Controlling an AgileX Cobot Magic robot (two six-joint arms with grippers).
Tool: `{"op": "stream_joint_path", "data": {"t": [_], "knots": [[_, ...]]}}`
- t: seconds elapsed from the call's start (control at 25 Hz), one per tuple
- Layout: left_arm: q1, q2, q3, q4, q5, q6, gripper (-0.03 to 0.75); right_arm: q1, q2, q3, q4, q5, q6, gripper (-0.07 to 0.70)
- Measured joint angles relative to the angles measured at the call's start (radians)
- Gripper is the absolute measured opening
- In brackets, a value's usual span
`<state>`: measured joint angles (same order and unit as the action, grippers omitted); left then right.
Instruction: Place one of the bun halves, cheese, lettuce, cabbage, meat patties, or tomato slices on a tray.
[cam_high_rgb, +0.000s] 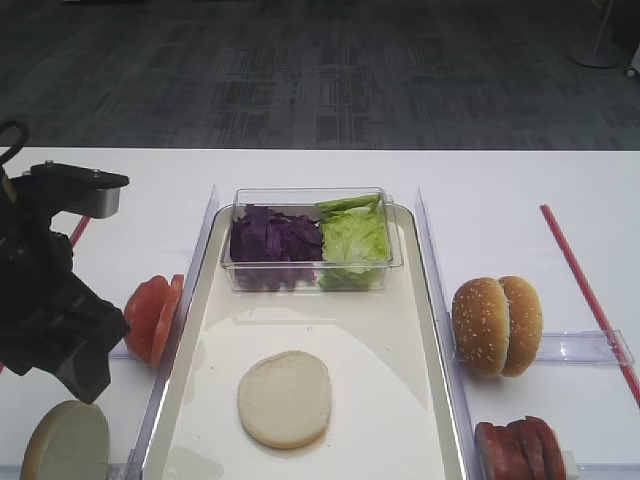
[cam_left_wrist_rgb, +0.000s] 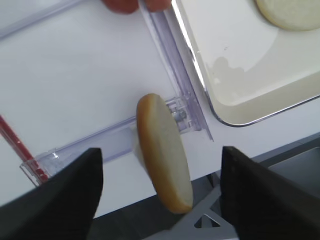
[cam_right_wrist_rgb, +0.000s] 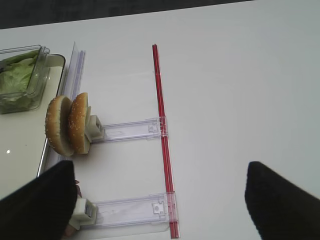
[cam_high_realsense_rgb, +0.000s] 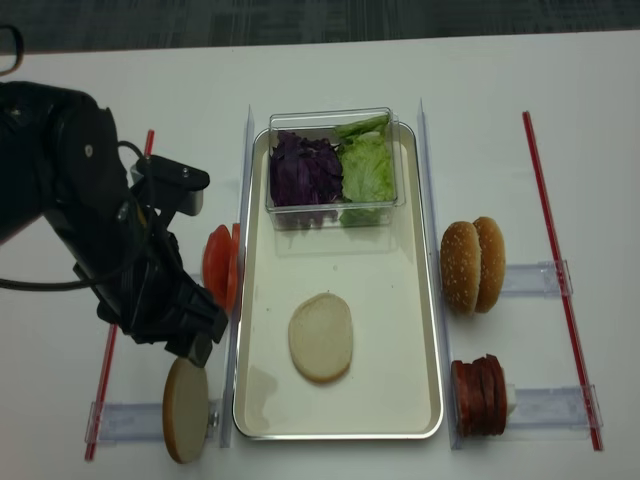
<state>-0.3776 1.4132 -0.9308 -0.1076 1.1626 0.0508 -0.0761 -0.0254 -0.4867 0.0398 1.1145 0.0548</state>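
Note:
One pale bun half (cam_high_rgb: 285, 398) lies flat on the cream tray (cam_high_rgb: 400, 330). Another bun half (cam_left_wrist_rgb: 165, 152) stands on edge in a clear holder left of the tray, and my left gripper (cam_left_wrist_rgb: 160, 155) is open close to it. Purple cabbage (cam_high_rgb: 275, 240) and green lettuce (cam_high_rgb: 352, 240) fill a clear box at the tray's far end. Tomato slices (cam_high_rgb: 152, 315) stand left of the tray, meat patties (cam_high_rgb: 520, 450) to its right. My right gripper (cam_right_wrist_rgb: 160, 167) hangs open over bare table. Cheese is out of view.
Two sesame-seeded bun halves (cam_high_rgb: 497, 325) stand in a clear holder (cam_right_wrist_rgb: 130, 131) right of the tray. A red strip (cam_right_wrist_rgb: 161, 125) runs along the table on the right, another on the left (cam_high_realsense_rgb: 105, 370). The left bun holder sits at the table's near edge (cam_left_wrist_rgb: 165, 200).

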Motion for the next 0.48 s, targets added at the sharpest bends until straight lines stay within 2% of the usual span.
{"op": "stream_joint_path", "data": {"t": [0.48], "knots": [[0.002,-0.077,0.000,0.089,0.016,-0.017,0.470,0.000,0.000,0.000,0.000,0.000,0.000,0.692]]}}
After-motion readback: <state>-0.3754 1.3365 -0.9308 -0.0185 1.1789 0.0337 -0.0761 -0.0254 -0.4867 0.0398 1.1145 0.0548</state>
